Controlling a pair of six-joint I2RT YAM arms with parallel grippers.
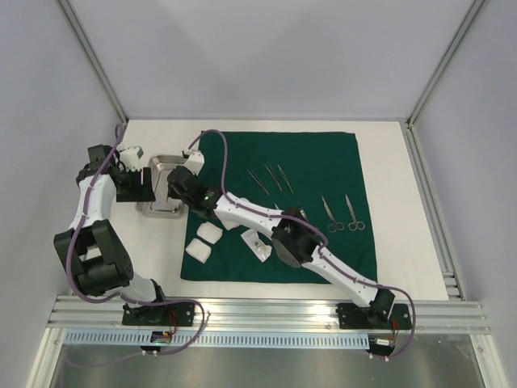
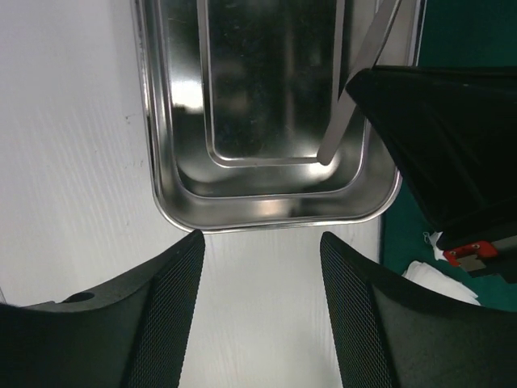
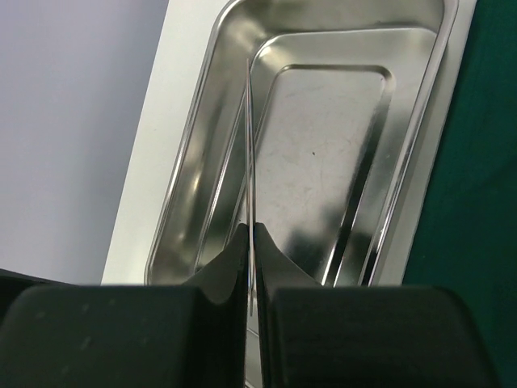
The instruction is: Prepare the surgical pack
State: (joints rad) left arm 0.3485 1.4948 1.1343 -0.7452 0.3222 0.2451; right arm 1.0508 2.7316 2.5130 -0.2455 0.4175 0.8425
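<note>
The dark green cloth [image 1: 323, 162] lies flat in the middle of the table. A shiny steel tray [image 1: 155, 208] sits on the white table just off its left edge. My right gripper [image 3: 251, 228] is shut on a slim metal instrument [image 3: 250, 153], which it holds above the tray [image 3: 202, 162] with its tip slanting down into the tray's floor [image 2: 266, 73]. My left gripper [image 2: 262, 234] stands open just short of the tray's near rim, with only bare table between its fingers. White gauze squares [image 1: 210, 233] lie on the cloth's lower left.
More slim instruments [image 1: 273, 176] and two pairs of scissors [image 1: 342, 213] lie on the cloth at centre and right. A small white item [image 1: 257, 245] rests by the right arm's elbow. Grey walls close in the back and sides of the table.
</note>
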